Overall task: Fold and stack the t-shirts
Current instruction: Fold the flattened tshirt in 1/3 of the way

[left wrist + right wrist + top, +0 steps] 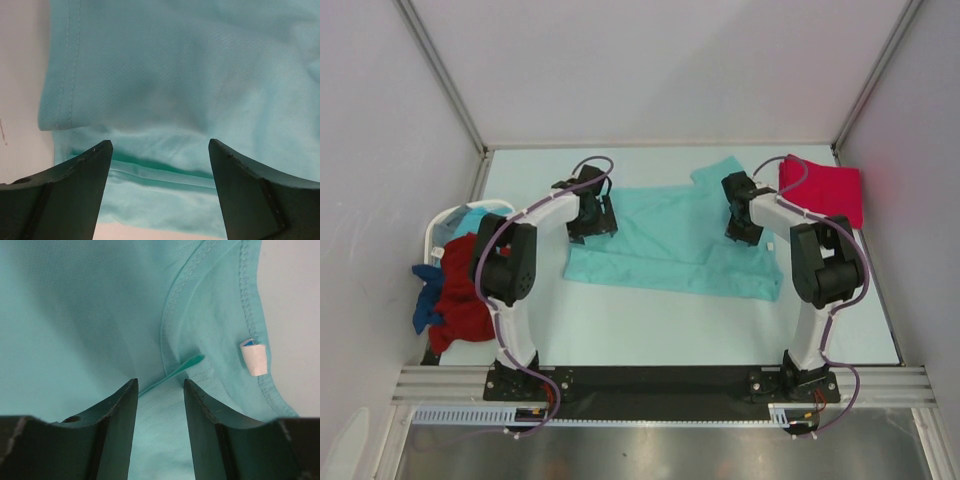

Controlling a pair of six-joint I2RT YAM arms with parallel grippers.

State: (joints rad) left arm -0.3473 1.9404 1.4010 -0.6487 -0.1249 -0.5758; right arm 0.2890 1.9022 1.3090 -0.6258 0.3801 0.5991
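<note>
While one bright red shirt (823, 190) lies folded at the far right corner of the table (650, 325), the stack looks only begun, and most of the job remains.

Spread across the middle of the table is the light teal shirt (670, 240), the one in hand. It is not yet a neat packet: one sleeve sticks out at the far side, and the near edge runs uneven. Part of its left end seems doubled over, since the left wrist view shows a hemmed layer lying on top of another.

Above that left end hangs the left pincer (160, 146), its jaws spread wide with nothing between them. Over the collar end, near the neck label (253, 356), is the right pincer (160, 382); its jaws stand closer together yet apart, and no cloth looks pinched.

At the left edge, the white basket (433, 238) holds the rest: a dark red shirt (460, 290) spilling over its side, a blue one (423, 300) hanging out beside it, and a light blue one (470, 220) inside. None of these looks folded.

My reading: one shirt done, one partway, three waiting.
</note>
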